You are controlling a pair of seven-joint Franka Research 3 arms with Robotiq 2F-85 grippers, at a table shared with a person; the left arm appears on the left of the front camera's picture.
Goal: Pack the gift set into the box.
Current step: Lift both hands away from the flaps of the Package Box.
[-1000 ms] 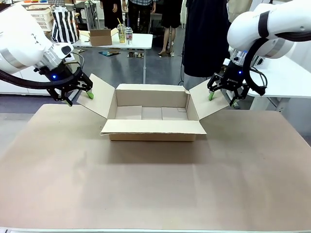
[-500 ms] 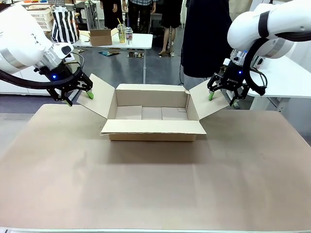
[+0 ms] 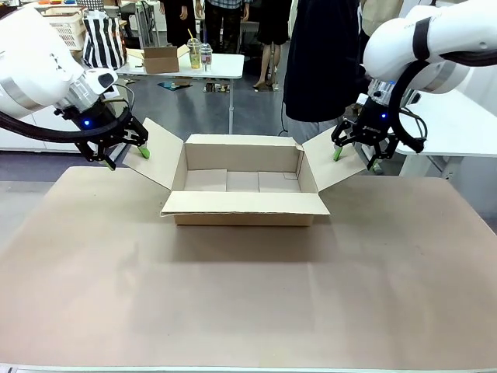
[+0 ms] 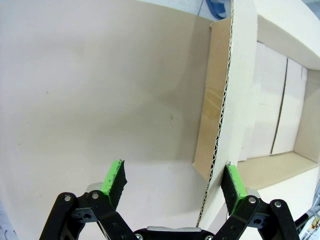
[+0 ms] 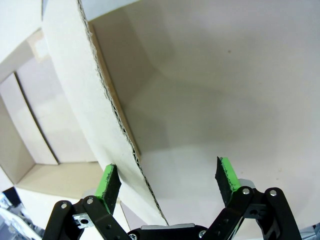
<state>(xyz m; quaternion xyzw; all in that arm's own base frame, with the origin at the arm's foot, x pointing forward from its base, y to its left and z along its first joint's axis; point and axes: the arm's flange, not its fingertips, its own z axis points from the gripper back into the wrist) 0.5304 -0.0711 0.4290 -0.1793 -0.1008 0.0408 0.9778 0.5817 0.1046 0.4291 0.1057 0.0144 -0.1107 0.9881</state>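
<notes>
Brown corrugated box [image 3: 241, 158] stands open, its near floor hidden behind the front wall. Box and grippers stand as they did a second ago; only the dark-clothed person [image 3: 322, 62] behind has shifted. Left gripper [image 3: 126, 155] and right gripper [image 3: 356, 159] hang tilted inward, jaws wide, one side flap's edge between each pair, ungripped.

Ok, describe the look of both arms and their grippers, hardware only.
The left arm and right arm have smooth, rounded white shells; the right arm carries a black band. Black cables run along each. The left gripper and right gripper are black linkage frames with silver pivot pins and bright green pads on the fingertips. A small blue light glows at each wrist.
</notes>
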